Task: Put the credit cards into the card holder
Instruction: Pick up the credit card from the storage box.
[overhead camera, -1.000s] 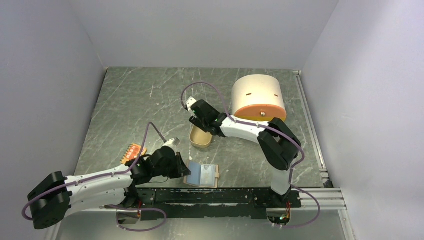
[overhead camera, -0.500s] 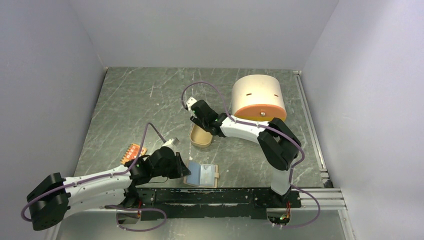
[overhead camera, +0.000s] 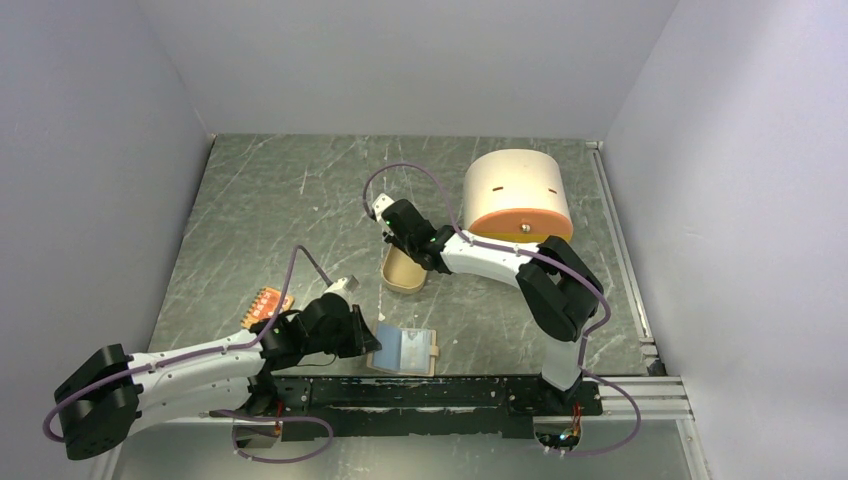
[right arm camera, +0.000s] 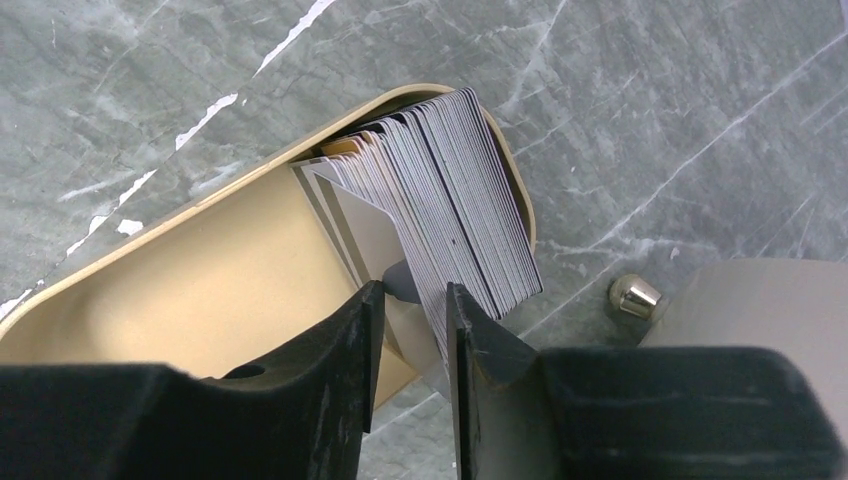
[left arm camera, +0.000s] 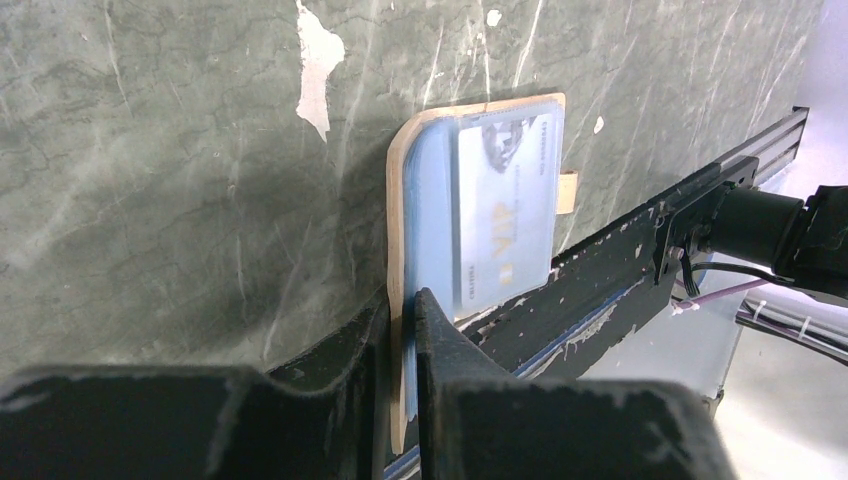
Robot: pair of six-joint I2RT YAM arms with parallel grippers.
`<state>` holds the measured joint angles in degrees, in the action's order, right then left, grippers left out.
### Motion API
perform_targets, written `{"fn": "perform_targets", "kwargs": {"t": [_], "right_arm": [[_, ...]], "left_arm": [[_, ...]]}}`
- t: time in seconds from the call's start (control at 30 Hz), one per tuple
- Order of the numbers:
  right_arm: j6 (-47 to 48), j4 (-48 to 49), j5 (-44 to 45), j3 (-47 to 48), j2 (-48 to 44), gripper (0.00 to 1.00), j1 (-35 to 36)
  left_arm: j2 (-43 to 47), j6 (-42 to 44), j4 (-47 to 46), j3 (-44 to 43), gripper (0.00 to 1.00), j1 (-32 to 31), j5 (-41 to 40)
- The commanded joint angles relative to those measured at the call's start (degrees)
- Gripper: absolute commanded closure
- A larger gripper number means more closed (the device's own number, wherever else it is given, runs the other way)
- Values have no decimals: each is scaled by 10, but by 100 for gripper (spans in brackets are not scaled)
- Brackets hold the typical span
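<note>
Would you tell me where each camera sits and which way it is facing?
Top external: above and behind the bases, looking down at the table; left arm and right arm show whole.
Left wrist: rides that wrist, looking along the left gripper at the card holder it pinches.
Right wrist: rides that wrist, looking down past the right gripper at credit cards in the tin tray.
Shared: top and left wrist both show the card holder.

My right gripper [right arm camera: 412,298] has eased a little toward the far side of the table. That leaves slightly more of the tin tray [overhead camera: 400,282] showing below my wrist. My left arm [overhead camera: 190,365] has let its elbow slide a shade outward, to the left.
</note>
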<state>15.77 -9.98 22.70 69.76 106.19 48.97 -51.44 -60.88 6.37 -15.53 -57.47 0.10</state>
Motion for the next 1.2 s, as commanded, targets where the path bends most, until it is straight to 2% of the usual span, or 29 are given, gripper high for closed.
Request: {"fn": "perform_targets", "kwargs": {"t": [0.0, 0.33, 0.43, 0.57, 0.7, 0.83, 0.97, 1.17], "right_arm": [[2, -10, 8, 21, -18, 70, -3], [-7, -41, -18, 31, -27, 78, -2], [-4, -49, -27, 32, -31, 87, -2], [-13, -65, -56, 37, -41, 94, -2], [-32, -81, -107, 31, -57, 100, 1], [-46, -76, -147, 9, -83, 100, 4], [-59, -91, -141, 10, -94, 100, 4], [-164, -120, -157, 1, -136, 100, 5]], "left_arm": [[2, -3, 6, -2, 83, -1, -8], [-18, 1, 1, -11, 83, -2, -6], [-24, 2, 1, -13, 83, -1, -6], [-28, -2, -10, -6, 83, -1, -9], [-35, -9, -17, -7, 88, -1, -16], [-33, -16, -24, -7, 91, 2, -24], [-32, -22, -41, -3, 91, 13, -20], [-22, -42, -104, 24, 91, 39, 2]]}}
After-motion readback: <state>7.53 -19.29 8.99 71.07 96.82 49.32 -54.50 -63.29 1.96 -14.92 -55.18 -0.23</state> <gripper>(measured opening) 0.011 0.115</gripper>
